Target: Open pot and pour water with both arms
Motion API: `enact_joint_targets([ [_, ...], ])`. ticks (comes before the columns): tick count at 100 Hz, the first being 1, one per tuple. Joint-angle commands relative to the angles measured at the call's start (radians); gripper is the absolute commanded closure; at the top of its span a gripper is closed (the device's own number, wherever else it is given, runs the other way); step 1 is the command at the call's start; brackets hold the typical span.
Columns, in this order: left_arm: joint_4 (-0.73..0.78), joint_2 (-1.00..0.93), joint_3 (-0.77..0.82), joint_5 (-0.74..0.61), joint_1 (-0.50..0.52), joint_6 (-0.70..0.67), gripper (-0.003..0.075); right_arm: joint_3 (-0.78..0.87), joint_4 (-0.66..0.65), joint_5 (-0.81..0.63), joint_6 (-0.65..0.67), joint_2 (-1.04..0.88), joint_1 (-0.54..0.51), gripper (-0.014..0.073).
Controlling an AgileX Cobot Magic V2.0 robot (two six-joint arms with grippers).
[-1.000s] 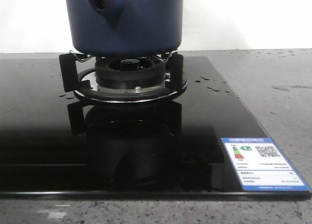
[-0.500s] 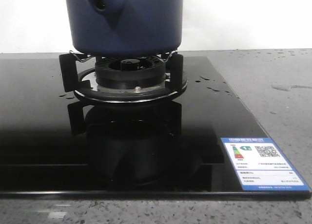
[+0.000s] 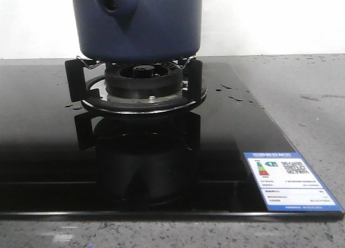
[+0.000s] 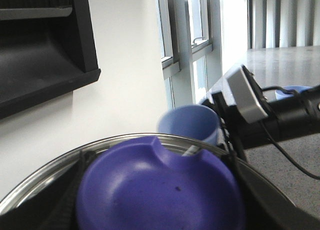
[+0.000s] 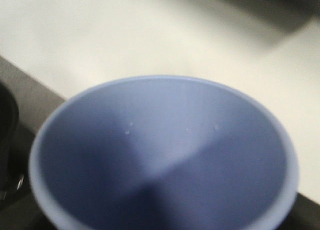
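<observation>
The pot (image 3: 139, 22) sits on the burner (image 3: 141, 83) of a glossy black stove top (image 3: 48, 145), its stubby side handle (image 3: 114, 8) turned toward the camera and slightly left. At the stove top's near right corner is a blue-edged label (image 3: 289, 180) with a QR code, a small coloured rating chart and lines of print too small to read. The stove top is set in a speckled grey counter (image 3: 307, 97), with water drops near the burner's right side. In the left wrist view a purple lid (image 4: 157, 187) with a notch in its edge fills the foreground above a metal rim; the left hand's dark fingers show at both sides, closed on the lid. Beyond it, the right arm (image 4: 280, 112) reaches in beside a pale blue cup (image 4: 189, 122). The right wrist view looks straight into that cup (image 5: 162, 155), which fills the frame; the right hand's fingers are mostly hidden.
</observation>
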Motion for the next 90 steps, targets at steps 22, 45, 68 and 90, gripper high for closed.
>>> enact_joint_targets([
  [22,-0.091,0.019,-0.036,0.002,-0.065,-0.008,0.0468,0.346,0.121,-0.474,0.038,-0.067,-0.245,0.0317],
  [45,-0.082,0.050,-0.036,0.002,-0.082,-0.008,0.0468,0.432,0.121,-0.533,0.030,-0.045,-0.311,0.0317],
  [68,-0.080,0.071,-0.036,0.028,-0.082,-0.008,0.0468,0.438,0.121,-0.594,0.029,0.042,-0.311,0.0317],
  [90,-0.075,0.071,-0.036,0.041,-0.082,-0.008,0.0468,0.438,0.121,-0.637,0.029,0.053,-0.311,0.0264],
])
